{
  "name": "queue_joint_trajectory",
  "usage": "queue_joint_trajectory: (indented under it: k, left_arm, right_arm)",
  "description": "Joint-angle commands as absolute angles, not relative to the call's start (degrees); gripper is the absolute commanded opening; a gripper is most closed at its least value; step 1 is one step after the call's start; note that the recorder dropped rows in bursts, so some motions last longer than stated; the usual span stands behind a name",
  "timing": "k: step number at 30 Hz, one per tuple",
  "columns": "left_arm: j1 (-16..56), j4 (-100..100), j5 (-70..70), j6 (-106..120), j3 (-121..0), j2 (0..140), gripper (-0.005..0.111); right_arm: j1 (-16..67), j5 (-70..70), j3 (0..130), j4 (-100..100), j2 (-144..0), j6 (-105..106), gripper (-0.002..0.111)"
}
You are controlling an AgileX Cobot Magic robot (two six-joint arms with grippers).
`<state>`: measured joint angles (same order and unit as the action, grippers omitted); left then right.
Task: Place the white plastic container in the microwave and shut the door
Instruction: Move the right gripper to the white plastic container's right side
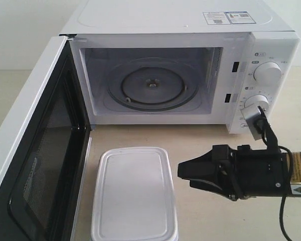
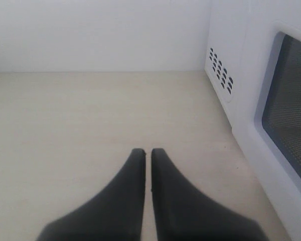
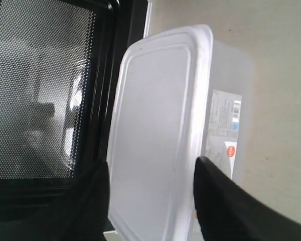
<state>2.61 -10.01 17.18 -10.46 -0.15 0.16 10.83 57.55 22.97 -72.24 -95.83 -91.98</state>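
Two grippers, one box, one oven. Item one: white plastic container [image 1: 133,193], a flat rectangle with rounded corners, translucent walls, matte rimmed lid and a paper label [image 3: 223,125] on one long side. It lies flat on the pale table [image 1: 210,138], just ahead of the jaws of the right gripper [image 1: 183,173] and apart from them, labelled side turned their way, likely so they can close across it. Those jaws, black and tapered, stand partly open and hold nothing. Item two: microwave [image 1: 180,25], glossy white box, ribbed glass turntable [image 1: 150,88] showing in the cavity beyond the container, off to one side of the jaws. Item three: door [image 1: 35,150], swung fully out on the container's far side from the jaws, dark perforated window, black frame, so the way in looks unobstructed. Left gripper [image 2: 148,150]: jaws pressed nearly together, empty, beside the door's outer face.
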Motion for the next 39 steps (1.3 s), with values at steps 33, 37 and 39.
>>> queue_joint_trajectory:
  k: [33, 37, 39]
  left_arm:
    - [2.40, -9.66, 16.98, -10.99, 0.00, 0.00, 0.004]
    - [2.40, -9.66, 16.98, -10.99, 0.00, 0.00, 0.004]
    - [2.40, -9.66, 16.98, -10.99, 0.00, 0.00, 0.004]
  right_arm:
    - [16.41, 58.64, 27.55, -66.26, -109.29, -86.85, 0.046]
    - [18.60, 58.07, 28.18, -65.63, -109.29, -86.85, 0.046]
    - [19.74, 57.35, 28.55, -64.54, -109.29, -86.85, 0.046]
